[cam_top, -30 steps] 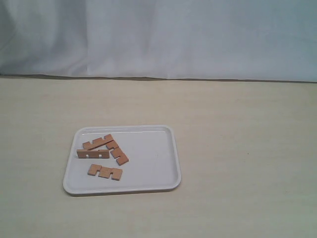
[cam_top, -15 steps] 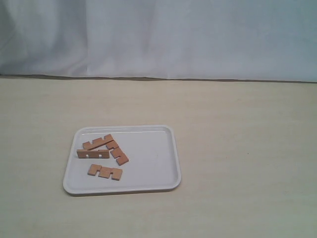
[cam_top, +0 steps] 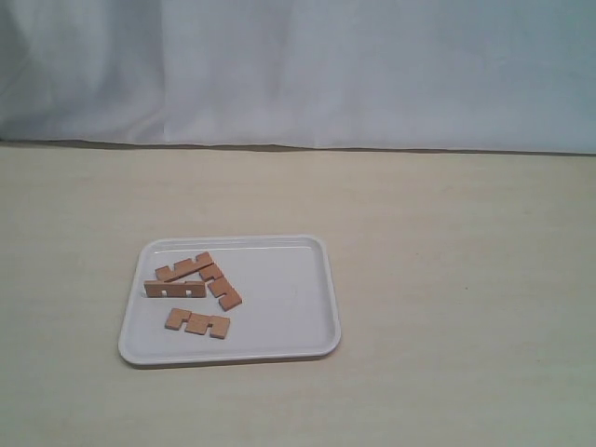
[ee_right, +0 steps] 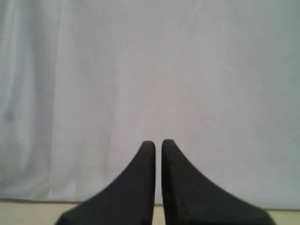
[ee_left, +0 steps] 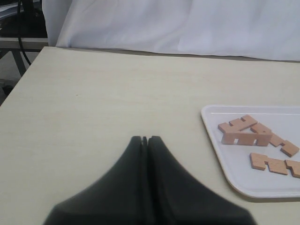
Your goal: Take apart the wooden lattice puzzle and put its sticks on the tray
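No assembled lattice puzzle shows; its sticks lie apart on the white tray (cam_top: 284, 303). One stick (cam_top: 183, 267) lies flat at the back. A second stick (cam_top: 174, 289) stands on its edge in front of it. A third stick (cam_top: 221, 286) lies slanted to the right, and a fourth stick (cam_top: 197, 323) lies flat nearer the front. The left wrist view shows the tray (ee_left: 243, 183) and the sticks (ee_left: 244, 137) off to one side of my left gripper (ee_left: 145, 138), which is shut and holds nothing. My right gripper (ee_right: 158, 143) is shut, empty, and faces the white cloth.
A pale wooden table (cam_top: 447, 279) carries the tray left of centre. A white cloth backdrop (cam_top: 298, 74) hangs along the far edge. Neither arm appears in the exterior view. The table's left edge (ee_left: 21, 77) and dark furniture beyond it show in the left wrist view.
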